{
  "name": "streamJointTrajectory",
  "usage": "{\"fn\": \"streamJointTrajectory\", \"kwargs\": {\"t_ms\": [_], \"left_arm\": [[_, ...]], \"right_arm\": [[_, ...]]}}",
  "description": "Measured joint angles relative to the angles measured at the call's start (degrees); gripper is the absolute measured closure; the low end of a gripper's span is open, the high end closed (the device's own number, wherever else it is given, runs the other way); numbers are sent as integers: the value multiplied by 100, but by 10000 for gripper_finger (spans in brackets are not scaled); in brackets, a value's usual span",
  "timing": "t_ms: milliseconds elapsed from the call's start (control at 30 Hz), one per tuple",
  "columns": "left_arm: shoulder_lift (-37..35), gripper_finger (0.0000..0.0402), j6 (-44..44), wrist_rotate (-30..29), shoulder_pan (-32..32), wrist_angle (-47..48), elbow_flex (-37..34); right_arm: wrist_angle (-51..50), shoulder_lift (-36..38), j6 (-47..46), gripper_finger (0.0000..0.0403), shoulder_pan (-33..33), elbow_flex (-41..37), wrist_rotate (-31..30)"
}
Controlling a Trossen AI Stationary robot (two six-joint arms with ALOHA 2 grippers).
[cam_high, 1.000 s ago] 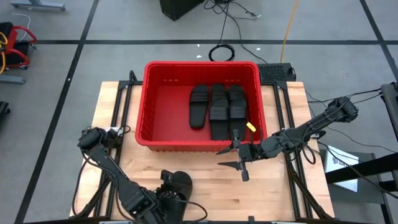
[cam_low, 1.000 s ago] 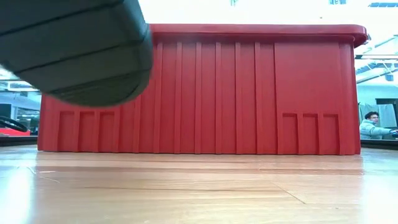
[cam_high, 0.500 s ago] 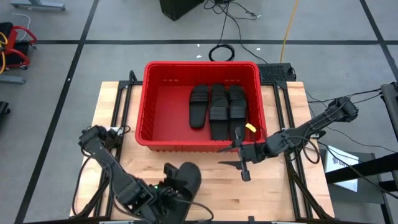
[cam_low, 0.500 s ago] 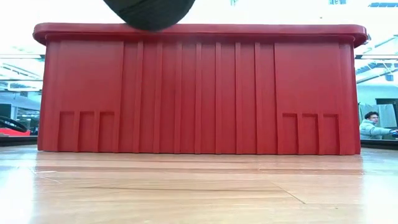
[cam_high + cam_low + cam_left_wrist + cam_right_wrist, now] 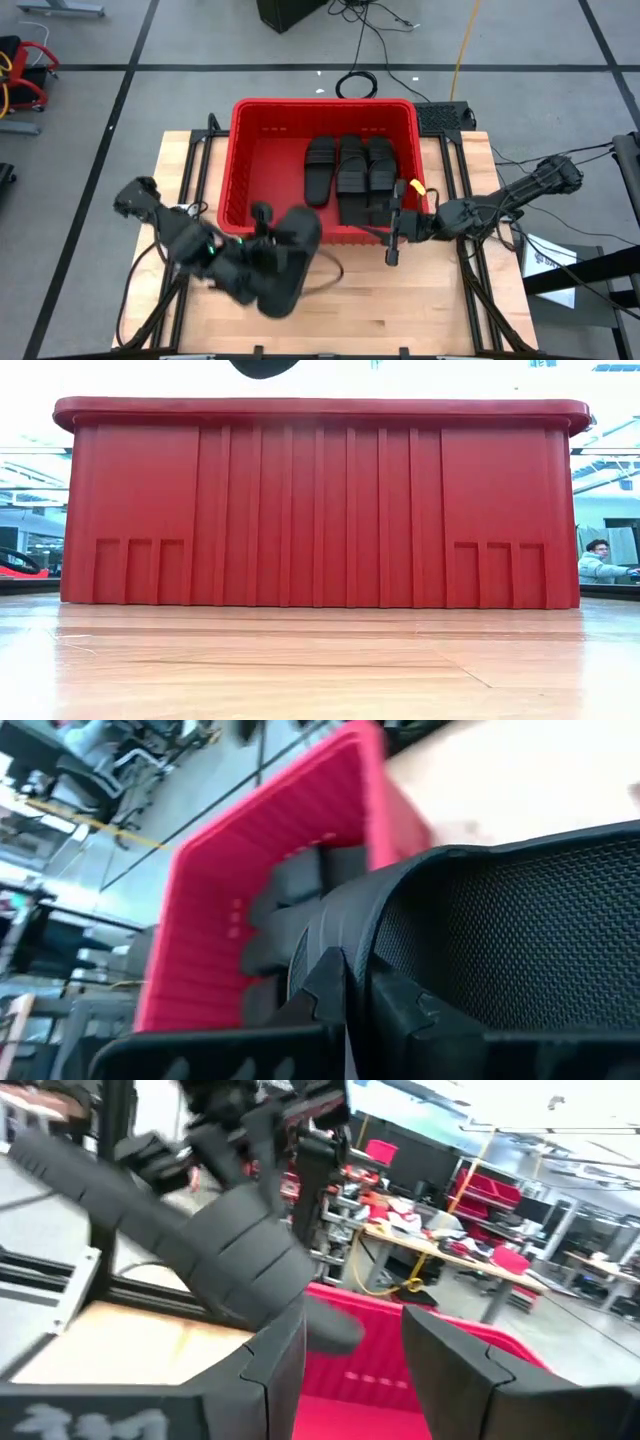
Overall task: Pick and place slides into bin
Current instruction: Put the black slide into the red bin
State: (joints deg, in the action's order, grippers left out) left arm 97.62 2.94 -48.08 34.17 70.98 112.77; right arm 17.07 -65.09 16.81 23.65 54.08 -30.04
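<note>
The red bin (image 5: 240, 160) stands at the table's far middle, with five black slides (image 5: 350, 170) lying on its floor, one by itself and two overlapping pairs beside it, right of centre. My left gripper (image 5: 262, 268) is shut on another black slide (image 5: 288, 258) in the air by the bin's near wall. In the low view only this slide's lowest part (image 5: 265, 367) shows, above the bin's rim (image 5: 320, 405). My right gripper (image 5: 393, 238) is open and empty at the bin's near right corner. Its wrist view shows the held slide (image 5: 210, 1250) beyond its fingers. My left gripper pinches the slide between its two fingers (image 5: 335, 990) at a raised edge (image 5: 350, 935) beside the slide's textured face (image 5: 500, 920). Which part of the slide this edge is, I cannot tell. The slide is lifted clear of the table, tilted, one end toward the bin.
Bare wooden table top (image 5: 420, 310) lies in front of the bin. Black frame rails (image 5: 465, 190) run along the table's sides. Cables (image 5: 355, 85) lie on the floor beyond the bin. A person (image 5: 598, 560) sits in the room far behind, at the right.
My left gripper has risen from the table's near edge and gone toward the bin with the slide, which is lifted higher and now reaches the bin's near wall. My right gripper has gone a little toward the far edge, closer to the bin's corner.
</note>
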Motion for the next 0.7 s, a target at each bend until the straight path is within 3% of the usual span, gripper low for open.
{"fn": "streamJointTrajectory", "kwargs": {"t_ms": [233, 500, 700], "left_arm": [[-497, 395, -835, 91, -1075, -71, -1], [-584, 386, -2019, 1353, -2526, -385, -13], [-646, 394, -2937, 2443, -3559, -1569, -468]], "right_arm": [[-545, 385, 150, 248, -566, 0, 3], [-959, 573, 235, 248, -1459, 0, 82], [-1131, 573, 52, 248, -2241, 0, 1139]]}}
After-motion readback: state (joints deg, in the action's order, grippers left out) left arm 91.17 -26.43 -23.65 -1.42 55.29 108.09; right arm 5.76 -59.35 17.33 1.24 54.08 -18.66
